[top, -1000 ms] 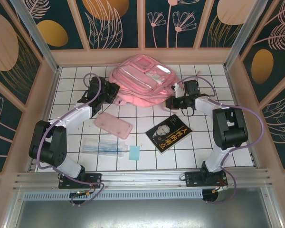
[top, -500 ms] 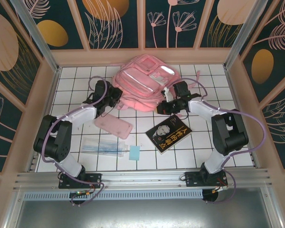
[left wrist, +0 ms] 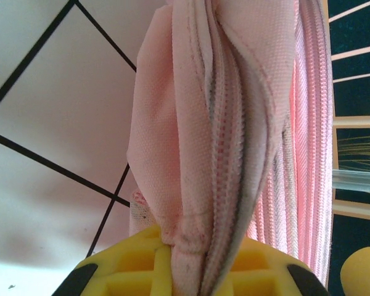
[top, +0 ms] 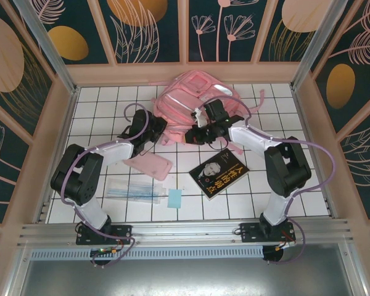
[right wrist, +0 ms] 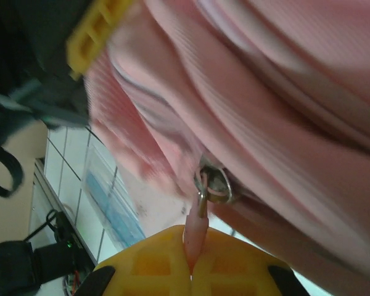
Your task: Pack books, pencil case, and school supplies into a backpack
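- The step in hand looks like unzipping the backpack (top: 188, 98), which sits at the far edge of the table (top: 308, 203), about midway along it.
- The left gripper (left wrist: 188, 250) is clamped on a fold of the backpack's fabric right at the zip line, apparently to brace it.
- The right gripper (right wrist: 194, 246) is pinched tight on the pink zipper pull (right wrist: 196, 227).
- Nothing looks packed yet. The book (top: 219, 173) lies right of centre, the pencil case (top: 149, 164) left of centre, and the clear packet (top: 132, 190) and blue pad (top: 175, 198) toward the near edge.
- The next move, as I judge it, calls for drawing the pull along the zip against a taut, braced seam. The thin tab could slip free.
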`<move>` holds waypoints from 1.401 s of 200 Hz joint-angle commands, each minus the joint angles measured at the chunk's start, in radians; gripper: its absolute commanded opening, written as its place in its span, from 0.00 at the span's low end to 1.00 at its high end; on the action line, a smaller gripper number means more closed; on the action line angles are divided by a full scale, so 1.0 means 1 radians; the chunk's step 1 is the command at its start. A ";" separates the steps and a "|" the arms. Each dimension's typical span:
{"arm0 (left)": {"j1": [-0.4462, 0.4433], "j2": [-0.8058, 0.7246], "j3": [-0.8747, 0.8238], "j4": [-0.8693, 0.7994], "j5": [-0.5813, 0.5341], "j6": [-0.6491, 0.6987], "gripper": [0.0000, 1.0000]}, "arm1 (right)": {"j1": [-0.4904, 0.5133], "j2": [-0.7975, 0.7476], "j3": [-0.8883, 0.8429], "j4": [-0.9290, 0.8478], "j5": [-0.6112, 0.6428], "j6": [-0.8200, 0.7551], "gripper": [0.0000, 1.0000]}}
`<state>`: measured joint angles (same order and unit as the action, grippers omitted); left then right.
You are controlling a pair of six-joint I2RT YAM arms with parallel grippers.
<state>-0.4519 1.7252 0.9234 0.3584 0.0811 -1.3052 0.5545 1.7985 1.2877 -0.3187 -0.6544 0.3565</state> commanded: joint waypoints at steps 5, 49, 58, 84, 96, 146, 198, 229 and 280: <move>-0.028 0.013 -0.003 0.138 0.014 -0.037 0.00 | 0.058 0.066 0.124 0.090 -0.081 0.038 0.00; -0.030 -0.005 -0.004 0.115 -0.018 -0.019 0.00 | 0.071 0.093 0.169 0.075 -0.051 0.037 0.00; -0.030 -0.006 -0.003 0.106 -0.029 -0.009 0.00 | 0.064 0.075 0.144 0.075 -0.040 0.038 0.00; -0.029 -0.004 0.002 0.099 -0.034 -0.003 0.00 | 0.044 0.007 0.066 0.078 -0.005 0.055 0.65; -0.028 0.001 0.005 0.100 -0.026 -0.004 0.00 | 0.034 -0.029 0.039 0.063 0.017 0.056 0.74; -0.028 -0.042 0.008 0.006 -0.053 0.117 0.00 | -0.066 -0.182 -0.099 0.001 0.105 0.076 0.75; -0.028 -0.148 0.012 -0.247 -0.150 0.394 0.33 | -0.141 -0.232 -0.224 0.014 0.303 0.118 0.75; -0.029 -0.215 0.039 -0.442 -0.217 0.534 0.67 | -0.162 -0.195 -0.266 0.075 0.335 0.235 0.76; -0.072 -0.234 0.032 -0.520 -0.144 0.548 0.71 | -0.172 -0.192 -0.336 0.214 0.384 0.400 0.77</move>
<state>-0.4839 1.4860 0.9443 -0.0864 -0.0944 -0.7925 0.3904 1.5959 0.9741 -0.1959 -0.3256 0.6445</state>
